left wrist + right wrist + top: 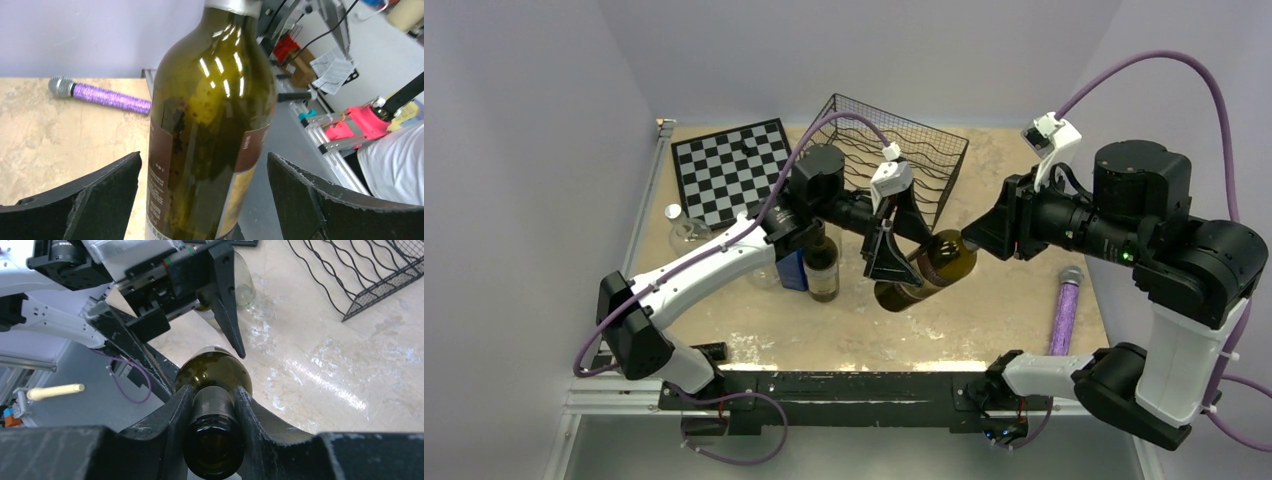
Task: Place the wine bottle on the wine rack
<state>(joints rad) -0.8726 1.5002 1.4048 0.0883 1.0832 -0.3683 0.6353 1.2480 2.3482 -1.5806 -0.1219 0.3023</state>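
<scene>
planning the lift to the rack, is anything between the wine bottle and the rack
Yes. The open left pincer straddles the wine bottle, and its wrist sits between the bottle and the wine rack. The right pincer holds the neck.

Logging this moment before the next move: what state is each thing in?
Bottle, tilted neck up, held by the neck.
Right pincer, shut on the bottle's neck.
Left pincer, open, fingers either side of the bottle's body, not touching.
Rack, no bottle seen in it.
Second bottle, upright on the table.
Microphone, lying flat.
</scene>
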